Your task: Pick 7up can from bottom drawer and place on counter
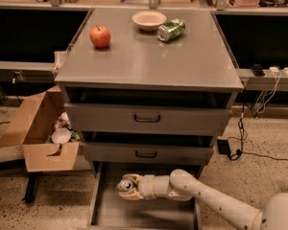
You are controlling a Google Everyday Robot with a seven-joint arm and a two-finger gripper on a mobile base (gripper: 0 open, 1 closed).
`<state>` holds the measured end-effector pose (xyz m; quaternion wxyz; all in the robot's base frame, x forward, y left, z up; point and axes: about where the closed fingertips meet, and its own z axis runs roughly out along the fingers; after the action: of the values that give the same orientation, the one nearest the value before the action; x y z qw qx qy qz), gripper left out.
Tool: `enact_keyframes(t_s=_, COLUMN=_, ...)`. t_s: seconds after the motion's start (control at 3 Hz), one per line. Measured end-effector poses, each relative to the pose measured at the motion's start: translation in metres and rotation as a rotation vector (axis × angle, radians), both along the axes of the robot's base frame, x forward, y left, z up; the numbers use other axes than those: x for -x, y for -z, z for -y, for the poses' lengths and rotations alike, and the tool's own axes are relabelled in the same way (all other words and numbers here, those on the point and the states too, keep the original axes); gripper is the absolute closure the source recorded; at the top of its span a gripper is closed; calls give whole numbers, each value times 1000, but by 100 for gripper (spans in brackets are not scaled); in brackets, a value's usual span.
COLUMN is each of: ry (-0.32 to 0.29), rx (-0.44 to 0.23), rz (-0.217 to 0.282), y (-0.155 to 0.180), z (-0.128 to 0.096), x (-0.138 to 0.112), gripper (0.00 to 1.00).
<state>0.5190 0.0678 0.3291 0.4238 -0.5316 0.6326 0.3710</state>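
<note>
The bottom drawer point(149, 213) is pulled open at the foot of the cabinet, a shallow grey tray. My gripper point(128, 188) reaches into its left part from the right, its fingers shut around the 7up can point(126, 185). The can is small and silvery-white and its pull-tab lid faces up. The counter point(149, 56) is the broad grey slab on top of the cabinet, well above the gripper.
On the counter sit a red apple point(100, 36), a white bowl point(149, 20) and a shiny green can point(171, 30) lying on its side. Two shut drawers with black handles point(147, 118) overhang the open drawer. An open cardboard box point(41, 131) stands to the left. Cables lie at right.
</note>
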Motion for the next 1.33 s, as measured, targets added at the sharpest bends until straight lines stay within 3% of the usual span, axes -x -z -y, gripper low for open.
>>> enact_keyframes(t_s=0.33, ry=-34, rx=-24, rz=64, y=-80, z=7, x=14, gripper=100)
enact_keyframes(t_s=0.67, ry=-50, rx=-29, rz=102, y=-121, z=10, x=23, gripper=100)
enact_keyframes(t_s=1.33, ry=-34, rx=-36, rz=90, y=-141, z=16, x=21, gripper=100)
